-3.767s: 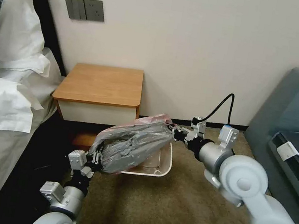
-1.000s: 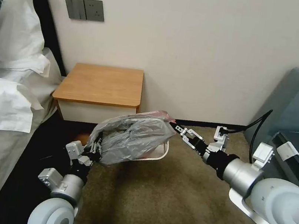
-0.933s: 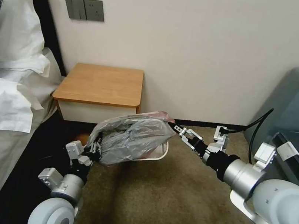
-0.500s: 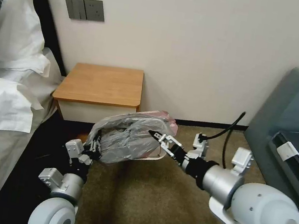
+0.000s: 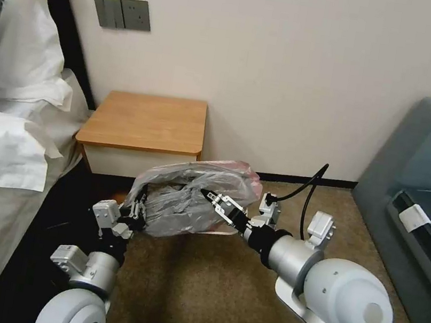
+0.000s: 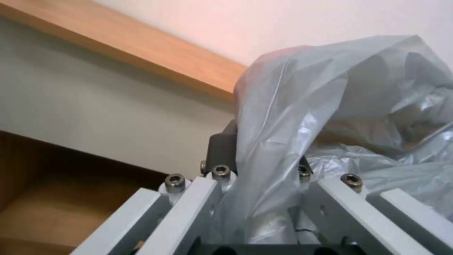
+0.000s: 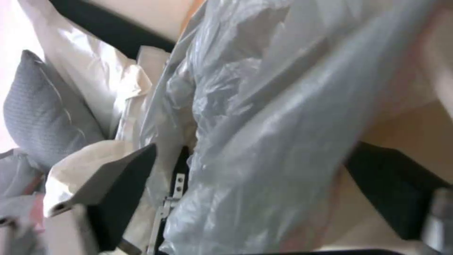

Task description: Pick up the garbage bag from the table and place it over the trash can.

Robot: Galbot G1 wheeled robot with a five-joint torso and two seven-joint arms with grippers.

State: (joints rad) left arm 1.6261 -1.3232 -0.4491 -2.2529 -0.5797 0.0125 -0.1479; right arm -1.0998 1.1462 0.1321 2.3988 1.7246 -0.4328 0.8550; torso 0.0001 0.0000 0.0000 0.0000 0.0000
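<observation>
My left gripper pinched the thin, crinkly grey plastic garbage bag; my right gripper, fingers spread, poked into it. I feared the thin plastic might tear or slip off the cream plastic trash can.

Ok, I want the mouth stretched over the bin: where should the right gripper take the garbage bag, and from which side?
Probably the pinkish rim of the garbage bag, at its far right edge, coming from the robot's right. The left gripper pinches the opposite near edge, and that rim stands bunched above the trash can. The open right gripper sits at slack film.
</observation>
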